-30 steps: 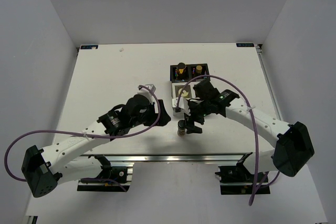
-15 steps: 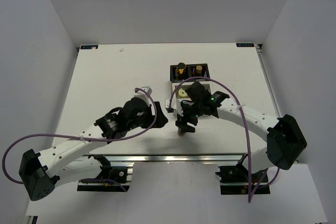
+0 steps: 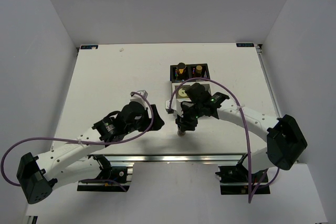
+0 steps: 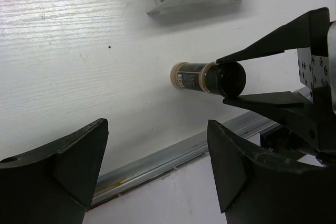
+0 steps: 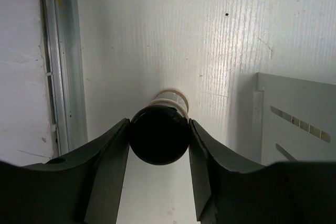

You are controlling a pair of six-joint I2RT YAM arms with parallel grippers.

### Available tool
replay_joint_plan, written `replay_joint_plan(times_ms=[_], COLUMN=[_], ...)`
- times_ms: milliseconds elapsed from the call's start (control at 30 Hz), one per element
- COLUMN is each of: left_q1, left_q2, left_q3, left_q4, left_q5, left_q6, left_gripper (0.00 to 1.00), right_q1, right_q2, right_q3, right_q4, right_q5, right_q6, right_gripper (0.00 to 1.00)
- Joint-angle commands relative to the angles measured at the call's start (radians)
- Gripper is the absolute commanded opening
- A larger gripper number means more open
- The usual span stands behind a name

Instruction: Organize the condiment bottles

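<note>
Table (image 3: 105, 77) white, w/ fine ridged grain in wrist views; short jar (image 4: 202, 77) tan-brown w/ black cap, dark label w/ tiny pale print; left gripper (image 4: 156, 129) & right gripper (image 5: 159, 129) black; box (image 3: 189, 65) black at back, white in front, white wall w/ slanted slots; tall bottles (image 3: 181, 70) dark w/ yellow-orange; conical bottle (image 3: 182, 93) cream; arm links (image 3: 68, 150) white, joints black; cables (image 3: 37, 139) purple; rail (image 4: 173, 153) silver.
</note>
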Motion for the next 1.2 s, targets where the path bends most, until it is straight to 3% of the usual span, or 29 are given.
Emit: replay_joint_plan(times_ms=[0, 100, 133, 167, 600, 800, 1033, 1167], left_q1=[-0.001, -0.001, -0.001, -0.001, -0.001, -0.001, -0.001, 0.000], left_q2=[-0.030, -0.036, -0.036, -0.036, -0.039, -0.022, -0.009, -0.010], left_q3=[-0.013, -0.018, -0.018, -0.018, -0.033, -0.039, -0.034, -0.042], left_q4=[0.004, 0.005, 0.005, 0.004, 0.025, 0.053, 0.065, 0.077], left_q5=[-0.027, -0.029, -0.032, -0.032, -0.026, -0.016, -0.012, -0.009], left_q6=[-0.010, -0.014, -0.014, -0.014, -0.014, 0.000, 0.017, 0.020], left_gripper=[0.85, 0.85, 0.85, 0.85, 0.85, 0.85, 0.85, 0.85], right_q1=[0.008, 0.006, 0.006, 0.006, -0.037, -0.089, -0.381, -0.445], right_q2=[-0.040, -0.059, -0.066, -0.074, -0.258, -0.303, -0.232, -0.182], right_q3=[-0.014, -0.012, -0.009, -0.006, 0.226, 0.285, 0.365, 0.393], right_q4=[0.000, -0.016, -0.020, -0.022, -0.229, -0.191, -0.183, -0.162], right_q5=[-0.018, -0.028, -0.031, -0.028, -0.090, 0.035, 0.011, 0.003], right_q6=[-0.016, -0.016, -0.015, -0.007, 0.066, 0.166, 0.212, 0.194], right_gripper=[0.41, 0.28, 0.07, 0.00, 0.00, 0.00, 0.00, 0.00])
